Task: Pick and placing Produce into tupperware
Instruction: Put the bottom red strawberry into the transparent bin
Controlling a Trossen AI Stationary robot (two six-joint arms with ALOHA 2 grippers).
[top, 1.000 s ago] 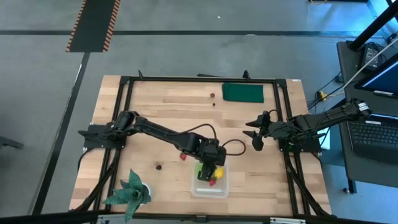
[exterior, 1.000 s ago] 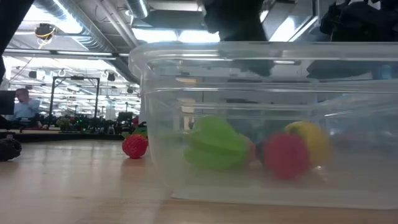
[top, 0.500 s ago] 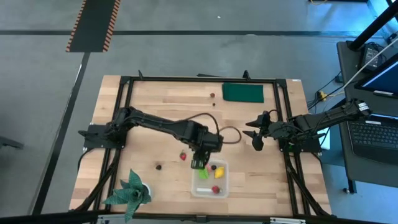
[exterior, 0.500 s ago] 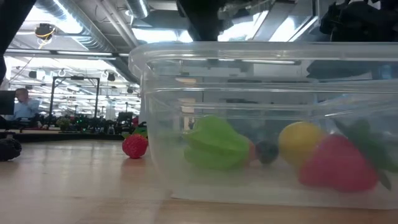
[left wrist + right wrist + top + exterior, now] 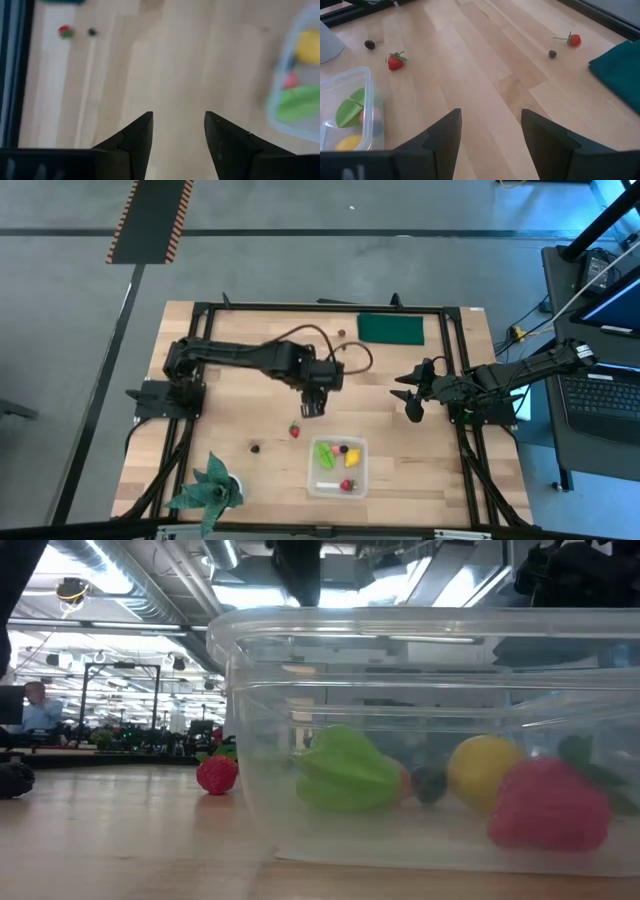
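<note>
The clear tupperware [image 5: 337, 466] stands near the table's near edge. It holds a light green piece [image 5: 350, 770], a yellow lemon [image 5: 485, 770], a tiny dark berry [image 5: 430, 783] and a red strawberry [image 5: 548, 806]. Another strawberry [image 5: 294, 430] and a dark berry [image 5: 256, 447] lie on the wood left of it. A red berry [image 5: 341, 334] and a dark one [image 5: 344, 347] lie near the far edge. My left gripper [image 5: 313, 405] hovers open, on the far side of the tupperware. My right gripper [image 5: 412, 395] waits open at the right.
A dark green pad [image 5: 391, 328] lies at the far edge. A teal leafy plant [image 5: 208, 488] stands at the near left corner. Black frame rails run around the table. Bare wood lies between the two grippers.
My left gripper has risen out of the tupperware and drawn back toward the table's far edge and a little left. The red strawberry that was under it has rolled to the near right part of the tupperware and lies still there.
</note>
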